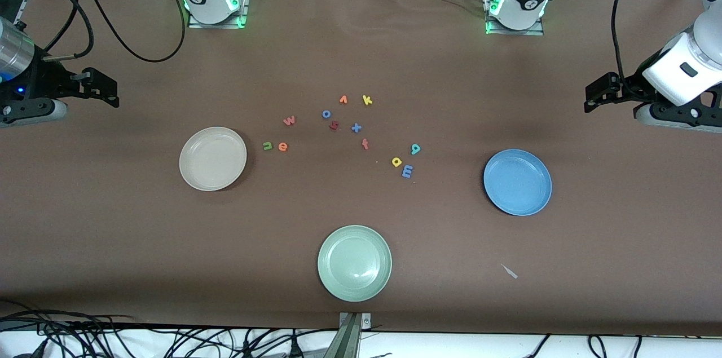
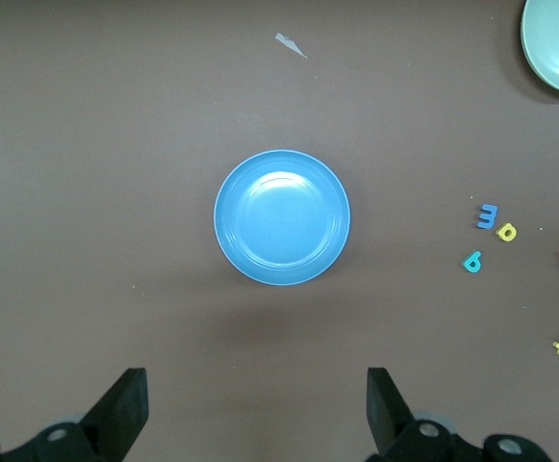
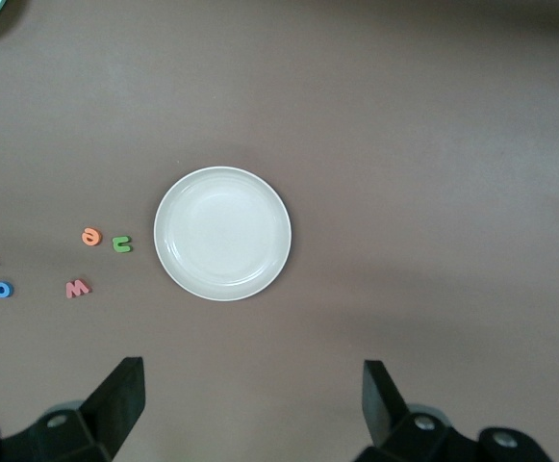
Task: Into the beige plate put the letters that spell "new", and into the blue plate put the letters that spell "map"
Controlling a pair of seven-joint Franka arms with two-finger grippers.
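brown worktop [image 1: 361, 53] carries letters n [image 1: 267, 146], e [image 1: 283, 147], w [image 1: 289, 120] beside the empty beige plate [image 1: 212, 158]; m [image 1: 407, 171], a [image 1: 396, 162], p [image 1: 415, 149] lie near the blue plate [image 1: 517, 182]. left claw [image 2: 258, 409] and right claw [image 3: 252, 404] hang wide open, empty.

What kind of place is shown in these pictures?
Probably a robotics lab. Two arms are bolted along one edge of a brown-covered table, loose cables trail off it, and it holds only test props: foam letters among a beige plate, a blue plate and a pale green plate.
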